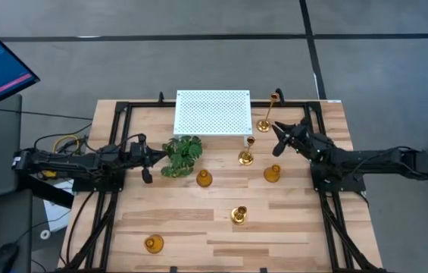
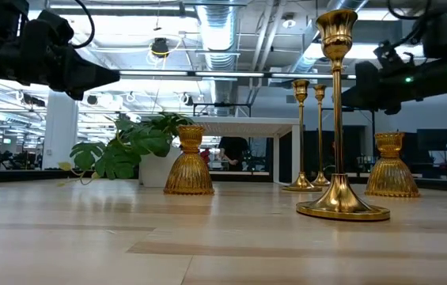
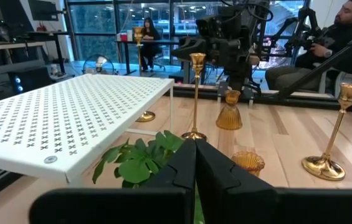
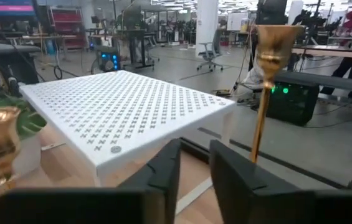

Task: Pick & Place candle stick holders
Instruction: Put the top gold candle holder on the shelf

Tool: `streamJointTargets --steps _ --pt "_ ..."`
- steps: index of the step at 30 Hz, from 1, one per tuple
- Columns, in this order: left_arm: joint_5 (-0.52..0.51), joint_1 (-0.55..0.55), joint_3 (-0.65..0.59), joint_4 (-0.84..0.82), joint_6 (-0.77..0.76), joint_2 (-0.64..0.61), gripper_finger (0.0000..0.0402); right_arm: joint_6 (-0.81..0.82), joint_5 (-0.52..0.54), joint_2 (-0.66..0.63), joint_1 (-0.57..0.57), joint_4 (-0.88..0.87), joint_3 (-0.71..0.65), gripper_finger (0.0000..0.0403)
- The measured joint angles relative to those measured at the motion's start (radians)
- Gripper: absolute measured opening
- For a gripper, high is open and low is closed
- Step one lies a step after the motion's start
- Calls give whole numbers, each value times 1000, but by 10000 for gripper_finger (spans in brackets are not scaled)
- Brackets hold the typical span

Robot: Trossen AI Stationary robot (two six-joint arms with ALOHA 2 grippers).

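Observation:
Several shiny gold candle stick holders stand on their bases on the wooden table. A tall one (image 1: 268, 114) stands at the white platform's right end, and another tall one (image 1: 246, 154) just in front of the platform. Short ones stand at mid-table (image 1: 272, 174), (image 1: 204, 179) and near the front (image 1: 153, 243), with a third tall one (image 1: 238, 215) between. My right gripper (image 1: 277, 139) is open and empty, level above the table, beside the far tall holder (image 4: 268, 81). My left gripper (image 1: 153, 157) is shut and empty, left of the plant.
A white perforated platform (image 1: 212, 112) stands on legs at the table's far middle. A green leafy plant (image 1: 182, 155) in a white pot sits in front of it, near my left gripper. A person (image 3: 344, 37) sits beyond the table's right side.

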Motion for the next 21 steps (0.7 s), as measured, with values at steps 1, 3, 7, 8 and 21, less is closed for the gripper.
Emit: streamJointTargets --steps 1,3,7,8,21 --pt "0 0 0 2 0 1 6 0 -7 29 -7 23 10 98" --pt "0 0 0 4 0 2 6 -1 -13 91 -19 65 32 116" --pt "0 0 0 7 0 2 6 -22 -15 210 -60 134 72 139" --pt "0 0 0 7 0 2 6 -23 -15 238 -73 149 80 143" --pt "0 0 0 8 0 2 6 55 -13 493 -206 166 186 168"
